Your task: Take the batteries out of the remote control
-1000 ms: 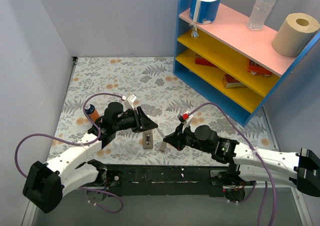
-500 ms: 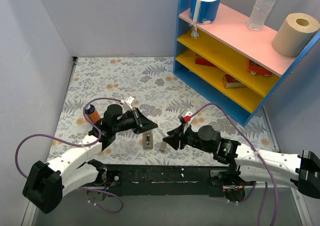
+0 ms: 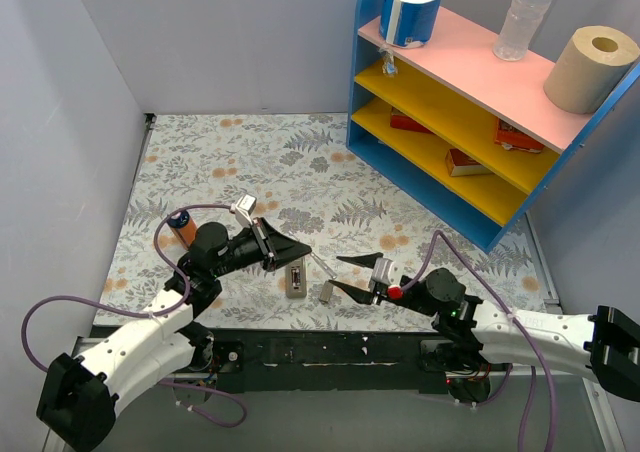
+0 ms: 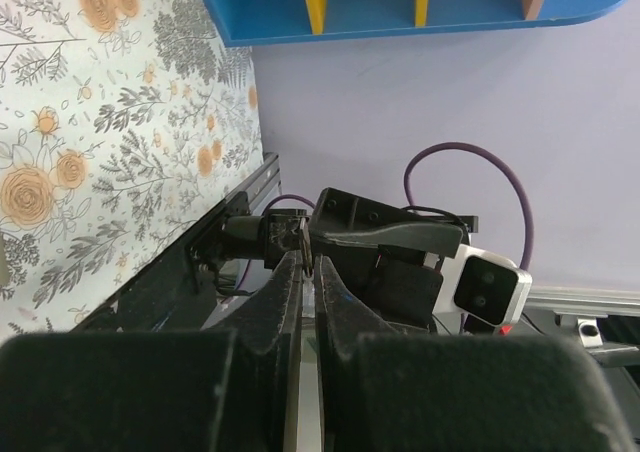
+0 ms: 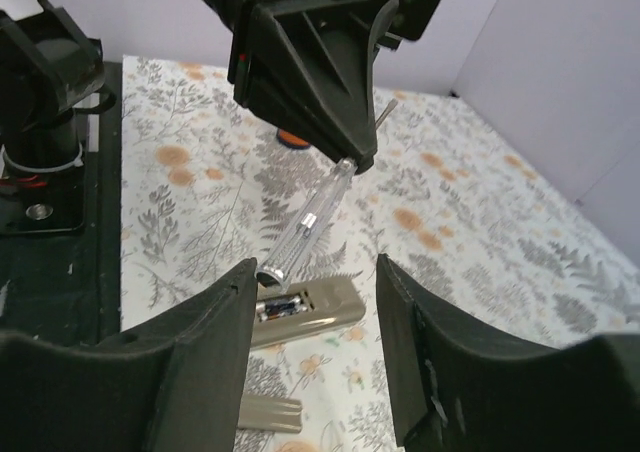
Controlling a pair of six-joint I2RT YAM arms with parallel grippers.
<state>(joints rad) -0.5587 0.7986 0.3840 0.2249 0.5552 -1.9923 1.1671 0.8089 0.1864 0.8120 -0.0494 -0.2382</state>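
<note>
With the left claw (image 3: 298, 251) clamped shut on the thin stick (image 5: 305, 217) and the right claw (image 3: 350, 275) open and empty, I should slip the stick's free end under the batteries (image 5: 283, 307) in the remote (image 3: 296, 279), lying back-up near the near edge of the table (image 3: 250, 152), and pry gently.

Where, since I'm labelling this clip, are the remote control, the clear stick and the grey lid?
remote control (image 5: 335, 307), right wrist view, grey back beside the compartment.
clear stick (image 5: 305, 217), right wrist view, middle of its shaft.
grey lid (image 5: 268, 413), right wrist view, its flat top.
</note>
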